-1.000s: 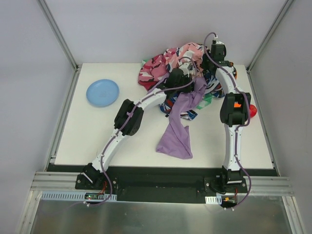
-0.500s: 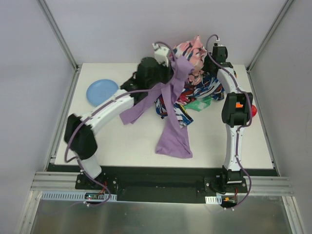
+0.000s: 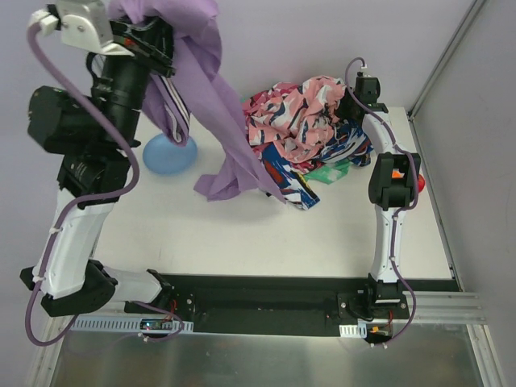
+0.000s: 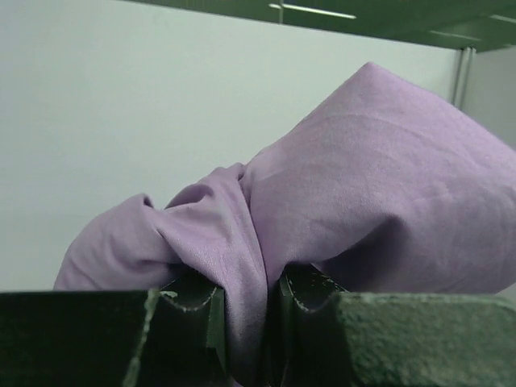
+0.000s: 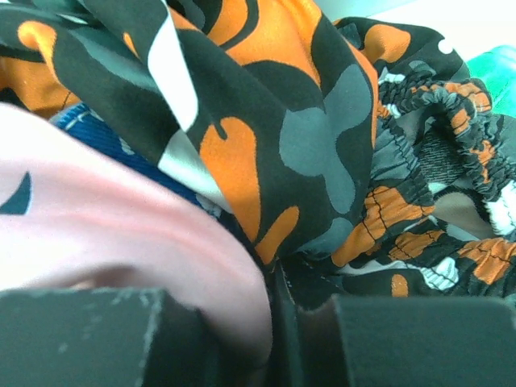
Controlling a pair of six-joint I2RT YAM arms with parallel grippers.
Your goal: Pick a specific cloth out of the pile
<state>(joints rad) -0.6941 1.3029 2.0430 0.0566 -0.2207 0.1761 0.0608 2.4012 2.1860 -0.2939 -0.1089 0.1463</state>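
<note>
The lilac-purple cloth [image 3: 219, 113] hangs from my raised left gripper [image 3: 158, 42], high over the table's left side. Its lower end [image 3: 226, 184] trails down to the table just left of the pile [image 3: 310, 133]. In the left wrist view the cloth [image 4: 363, 185] is bunched and pinched between the shut jaws of the left gripper [image 4: 246, 326]. My right gripper [image 3: 345, 103] is buried in the back right of the pile. In its wrist view the right gripper [image 5: 278, 322] is shut, with pink fabric [image 5: 121, 234] and black-orange-white fabric [image 5: 266, 121] pressed in at the jaws.
A blue plate [image 3: 164, 160] lies at the left, partly behind the hanging cloth. A green piece [image 3: 332, 172] sticks out of the pile's front right. A red object [image 3: 418, 183] sits by the right arm's elbow. Frame posts stand at the back corners.
The left arm swung up and to the left, pulling the purple cloth out of the pile and off the table's front. The pink fabric at the right gripper has sunk lower.
</note>
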